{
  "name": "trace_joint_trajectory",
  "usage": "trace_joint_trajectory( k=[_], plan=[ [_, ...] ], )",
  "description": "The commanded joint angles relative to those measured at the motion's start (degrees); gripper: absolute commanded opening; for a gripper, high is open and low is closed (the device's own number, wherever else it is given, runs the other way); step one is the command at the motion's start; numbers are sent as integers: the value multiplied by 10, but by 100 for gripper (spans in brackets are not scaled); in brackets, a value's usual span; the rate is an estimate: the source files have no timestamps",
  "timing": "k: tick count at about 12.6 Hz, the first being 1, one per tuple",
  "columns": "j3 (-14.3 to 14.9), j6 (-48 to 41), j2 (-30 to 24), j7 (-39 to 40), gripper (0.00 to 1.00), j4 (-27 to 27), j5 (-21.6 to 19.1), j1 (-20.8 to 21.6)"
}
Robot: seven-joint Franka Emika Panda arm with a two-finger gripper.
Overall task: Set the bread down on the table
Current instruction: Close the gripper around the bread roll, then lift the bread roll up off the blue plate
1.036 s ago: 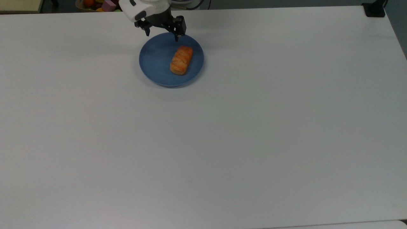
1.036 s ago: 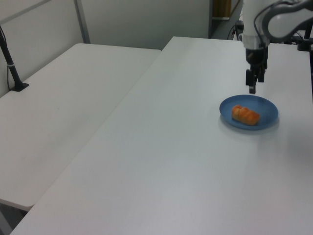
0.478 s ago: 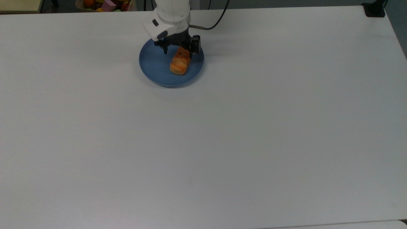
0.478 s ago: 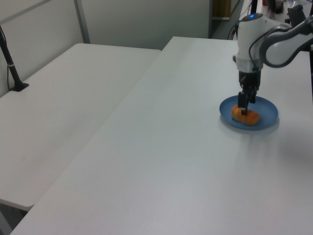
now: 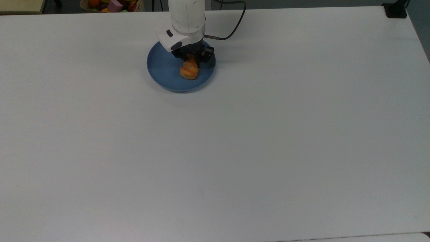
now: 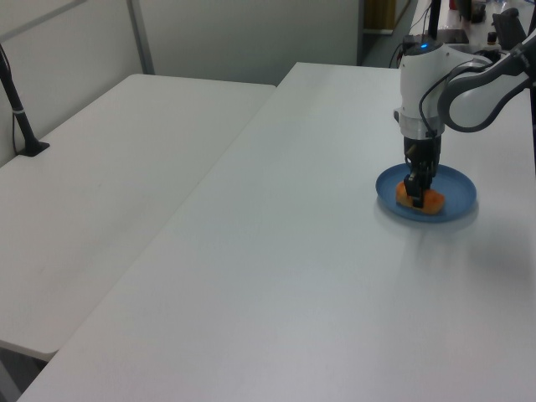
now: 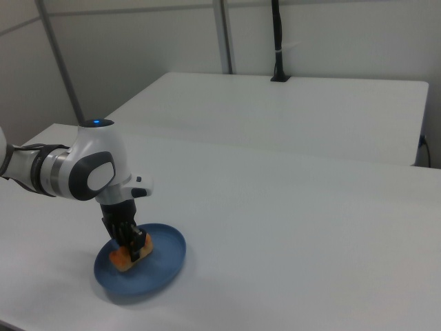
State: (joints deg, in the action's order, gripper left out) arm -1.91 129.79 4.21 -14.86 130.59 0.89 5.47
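One small golden-orange bread loaf lies on the round blue plate, so no part of the task is finished. The black two-finger gripper is low over the loaf, with a finger at each side of it, nearly closed, and seems to be grasping it. What remains: lifting the bread and placing it on the white table.

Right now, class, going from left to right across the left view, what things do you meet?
Black post on the side table → bare white table → blue plate holding the bread.
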Motion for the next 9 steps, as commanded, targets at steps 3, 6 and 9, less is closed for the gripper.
trace_joint_trajectory(
  k=[3,6,9],
  plan=[
    [3,-99,-33,51,0,-30,-6,-12],
    [43,-241,-43,120,0,-133,-22,-15],
    [52,-337,-43,157,0,-244,-29,-7]
  ],
)
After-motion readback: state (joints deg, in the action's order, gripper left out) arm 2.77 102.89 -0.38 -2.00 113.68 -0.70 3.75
